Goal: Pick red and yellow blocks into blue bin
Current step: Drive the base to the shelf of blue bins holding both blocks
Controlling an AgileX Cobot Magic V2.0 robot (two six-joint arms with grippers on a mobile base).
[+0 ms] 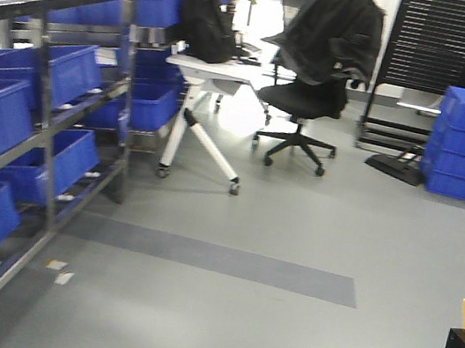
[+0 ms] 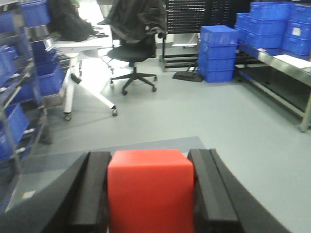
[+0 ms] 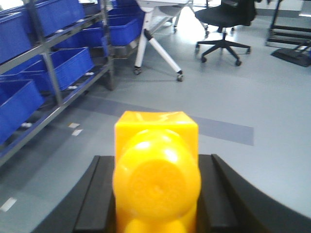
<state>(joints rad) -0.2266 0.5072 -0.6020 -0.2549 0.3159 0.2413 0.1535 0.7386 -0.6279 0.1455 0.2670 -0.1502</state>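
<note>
Blocks are both in hand: left gripper (image 2: 150,196) clamped on the red cube (image 2: 148,177), right gripper (image 3: 155,201) clamped on the yellow brick (image 3: 156,155) (studs toward the camera), each short of the office chair (image 1: 303,97). Blue bin cannot be picked out, so the nearer arm cannot be told.

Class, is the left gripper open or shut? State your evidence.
Shut: the left gripper clamps the red cube, both black pads flush against its sides.
</note>
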